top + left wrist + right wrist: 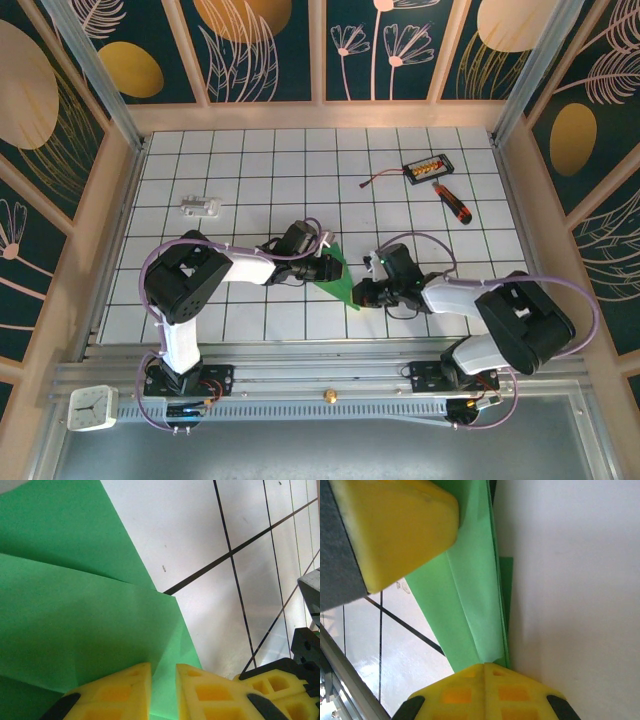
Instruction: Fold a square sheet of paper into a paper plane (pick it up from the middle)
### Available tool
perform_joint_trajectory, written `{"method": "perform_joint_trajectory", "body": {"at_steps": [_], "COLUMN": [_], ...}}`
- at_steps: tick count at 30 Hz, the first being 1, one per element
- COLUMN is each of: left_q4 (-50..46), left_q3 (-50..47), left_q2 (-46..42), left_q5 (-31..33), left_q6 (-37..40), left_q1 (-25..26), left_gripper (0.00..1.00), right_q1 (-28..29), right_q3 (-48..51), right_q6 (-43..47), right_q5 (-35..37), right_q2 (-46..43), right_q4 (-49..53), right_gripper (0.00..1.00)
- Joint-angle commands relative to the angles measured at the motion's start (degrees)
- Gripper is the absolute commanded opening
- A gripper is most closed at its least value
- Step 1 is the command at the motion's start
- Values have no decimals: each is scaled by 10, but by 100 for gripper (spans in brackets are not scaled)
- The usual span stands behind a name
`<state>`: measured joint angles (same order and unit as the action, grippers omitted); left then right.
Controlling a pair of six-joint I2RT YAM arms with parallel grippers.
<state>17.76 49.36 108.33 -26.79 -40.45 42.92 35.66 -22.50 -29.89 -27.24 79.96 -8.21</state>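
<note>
One creased, pointed green paper sheet [340,277]

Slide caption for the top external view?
Left arm and right arm meet at folded green paper mid-table; screwdriver and black box lie far right.

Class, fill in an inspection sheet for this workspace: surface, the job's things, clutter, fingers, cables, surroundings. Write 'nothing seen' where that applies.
Surface: white tiled table with black grid lines.
Job's things: green paper, creased to a narrow pointed shape, between the two arms near the middle.
Clutter: black-and-orange screwdriver and black box with orange parts, far right; small pale piece, far left.
Grippers: right gripper has its fingers shut on the paper's edge; left gripper has its fingers slightly apart at the paper, grip unclear.
Cables: purple cable looping along each arm; thin lead from the box.
Surroundings: dark floral wall panels; small clock at the near left corner.
</note>
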Motion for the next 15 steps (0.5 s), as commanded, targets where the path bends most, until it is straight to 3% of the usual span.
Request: {"method": "perform_joint_trajectory", "body": {"at_steps": [1, 15], "left_q4": [-51, -52], "left_q3": [-4, -4], "left_q2": [24, 24], "left_q5": [42, 42], "left_q6": [21, 21], "left_q1": [-6, -7], "left_gripper": [22, 21], "right_q1": [-2, 7], "right_q3": [36, -35], "right_q6": [-22, 15], "right_q5": [11, 14], "right_q2": [-5, -54], "right_q4": [104, 166], "right_gripper": [0, 0]}}
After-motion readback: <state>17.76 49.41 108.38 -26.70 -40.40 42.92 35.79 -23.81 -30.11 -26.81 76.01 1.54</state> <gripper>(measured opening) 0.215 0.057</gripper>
